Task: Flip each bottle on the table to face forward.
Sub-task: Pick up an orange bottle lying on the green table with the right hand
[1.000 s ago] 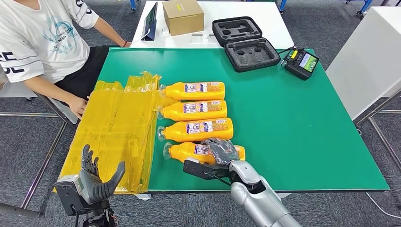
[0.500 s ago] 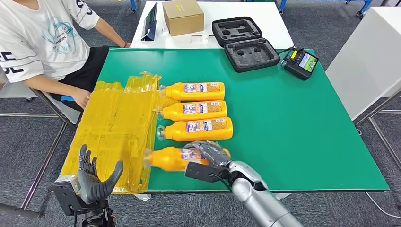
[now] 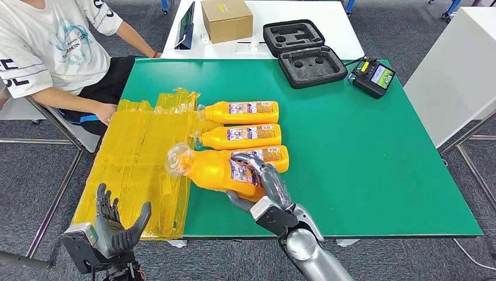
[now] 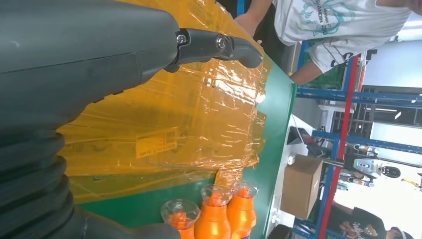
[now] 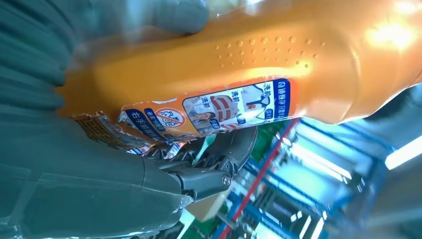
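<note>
Now, right hand [image 3: 264, 186] gripping glossy orange bottle [image 3: 217, 170], dimpled plastic, clear cap

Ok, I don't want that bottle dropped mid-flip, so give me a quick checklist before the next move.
1. Right hand grips the lifted bottle: ok.
2. Bottle off the green table: ok.
3. Left hand open, away from the bottles: ok.
4. Three remaining bottles lying in their row: ok.
5. Person's hand off the bottles, at the yellow wrap edge: ok.
6. Lifted bottle's front label side: cannot tell.
</note>
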Robot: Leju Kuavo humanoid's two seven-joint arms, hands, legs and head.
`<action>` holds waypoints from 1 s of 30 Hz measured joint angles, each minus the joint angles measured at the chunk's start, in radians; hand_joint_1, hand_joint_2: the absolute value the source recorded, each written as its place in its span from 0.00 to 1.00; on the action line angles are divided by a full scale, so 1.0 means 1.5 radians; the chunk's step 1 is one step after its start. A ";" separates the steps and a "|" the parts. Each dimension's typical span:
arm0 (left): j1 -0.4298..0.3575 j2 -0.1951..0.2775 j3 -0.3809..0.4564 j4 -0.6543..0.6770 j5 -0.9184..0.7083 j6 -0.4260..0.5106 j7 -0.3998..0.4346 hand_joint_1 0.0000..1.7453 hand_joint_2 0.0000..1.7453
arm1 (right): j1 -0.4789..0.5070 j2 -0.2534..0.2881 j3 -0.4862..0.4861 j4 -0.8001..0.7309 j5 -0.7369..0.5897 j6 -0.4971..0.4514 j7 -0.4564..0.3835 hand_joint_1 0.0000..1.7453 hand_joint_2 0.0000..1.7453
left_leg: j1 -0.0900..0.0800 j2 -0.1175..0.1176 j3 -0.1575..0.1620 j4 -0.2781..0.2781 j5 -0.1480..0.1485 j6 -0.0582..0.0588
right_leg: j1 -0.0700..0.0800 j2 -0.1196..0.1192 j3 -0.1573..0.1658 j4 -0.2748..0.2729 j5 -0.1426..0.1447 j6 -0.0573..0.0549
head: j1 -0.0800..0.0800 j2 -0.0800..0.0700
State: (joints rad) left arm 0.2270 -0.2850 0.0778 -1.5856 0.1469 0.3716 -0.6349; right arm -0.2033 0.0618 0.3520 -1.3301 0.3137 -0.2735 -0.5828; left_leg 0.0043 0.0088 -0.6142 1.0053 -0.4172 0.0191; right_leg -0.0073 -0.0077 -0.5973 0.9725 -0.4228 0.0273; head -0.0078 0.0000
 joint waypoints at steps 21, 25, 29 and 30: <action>0.016 0.014 -0.104 -0.025 0.030 -0.111 0.022 0.00 1.00 | 0.030 0.055 -0.017 0.095 -0.092 -0.027 -0.058 1.00 1.00 | 0.000 0.000 0.000 0.000 0.000 0.000 | 0.000 0.000 0.000 0.000 0.000 0.000 | 0.000 0.000; 0.011 0.023 -0.134 -0.028 0.033 -0.112 0.025 0.00 1.00 | 0.027 0.068 -0.017 0.131 -0.093 -0.026 -0.067 1.00 1.00 | 0.000 0.000 0.000 0.000 0.000 0.000 | 0.000 0.000 0.000 0.000 0.000 0.000 | 0.000 0.000; 0.009 0.031 -0.150 -0.029 0.039 -0.119 0.027 0.00 1.00 | 0.024 0.074 -0.017 0.150 -0.093 -0.022 -0.067 1.00 1.00 | 0.000 0.000 0.000 0.000 0.000 0.000 | 0.000 0.000 0.000 0.000 0.000 0.000 | 0.000 0.000; 0.007 0.033 -0.154 -0.029 0.041 -0.124 0.028 0.00 1.00 | 0.024 0.075 -0.017 0.154 -0.094 -0.019 -0.067 1.00 1.00 | 0.000 0.000 0.000 0.000 0.000 0.000 | 0.000 0.000 0.000 0.000 0.000 0.000 | 0.000 0.000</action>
State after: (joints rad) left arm 0.2381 -0.2348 -0.1527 -1.6285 0.2085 0.1852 -0.5924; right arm -0.1679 0.1744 0.3272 -1.0992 0.1729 -0.3014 -0.6828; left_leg 0.0044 0.0086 -0.6148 1.0052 -0.4172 0.0190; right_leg -0.0071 -0.0077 -0.5981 0.9726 -0.4229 0.0271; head -0.0079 0.0000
